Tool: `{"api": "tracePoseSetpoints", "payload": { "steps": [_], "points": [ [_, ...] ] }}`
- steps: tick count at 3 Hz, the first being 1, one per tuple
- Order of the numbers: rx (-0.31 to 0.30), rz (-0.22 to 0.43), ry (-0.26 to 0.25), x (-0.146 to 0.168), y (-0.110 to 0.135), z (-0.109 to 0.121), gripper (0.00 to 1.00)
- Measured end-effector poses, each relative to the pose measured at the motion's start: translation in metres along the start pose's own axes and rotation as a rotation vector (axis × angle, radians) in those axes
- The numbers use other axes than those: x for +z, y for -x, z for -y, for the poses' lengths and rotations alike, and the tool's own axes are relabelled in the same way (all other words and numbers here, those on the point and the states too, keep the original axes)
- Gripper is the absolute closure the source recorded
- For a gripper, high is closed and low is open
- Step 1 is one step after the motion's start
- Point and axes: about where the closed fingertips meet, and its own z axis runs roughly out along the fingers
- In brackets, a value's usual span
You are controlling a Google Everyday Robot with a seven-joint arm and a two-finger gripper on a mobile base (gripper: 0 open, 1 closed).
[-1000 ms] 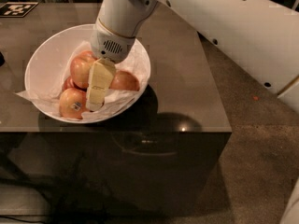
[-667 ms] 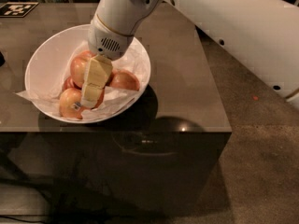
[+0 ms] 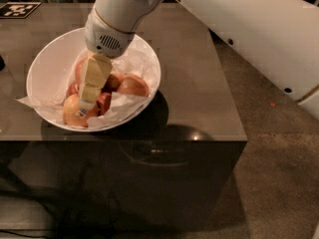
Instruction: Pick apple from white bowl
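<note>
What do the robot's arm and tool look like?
The smooth white arm has small dark round holes. Its wrist carries a dark vent grille and a thin tan ring. The cream, blocky tool is over the glossy white round bowl.

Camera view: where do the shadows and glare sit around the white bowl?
In the camera view, the white bowl is brightly lit and throws a dark shadow rightward on the table; a small glare spot shines near the table's front edge; the gripper hovers above the apples in the bowl.
</note>
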Motion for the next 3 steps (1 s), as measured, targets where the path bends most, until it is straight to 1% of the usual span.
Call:
{"api": "tracePoseSetpoints", "payload": {
  "steps": [1,2,3],
  "points": [
    [0.001,0.000,0.000,0.000,0.000,0.000,0.00],
    [0.045,-0.004,-0.012,0.002,-0.010,0.005,0.00],
    [0.057,-0.006,-0.016,0.003,-0.014,0.006,0.00]
  ]
}}
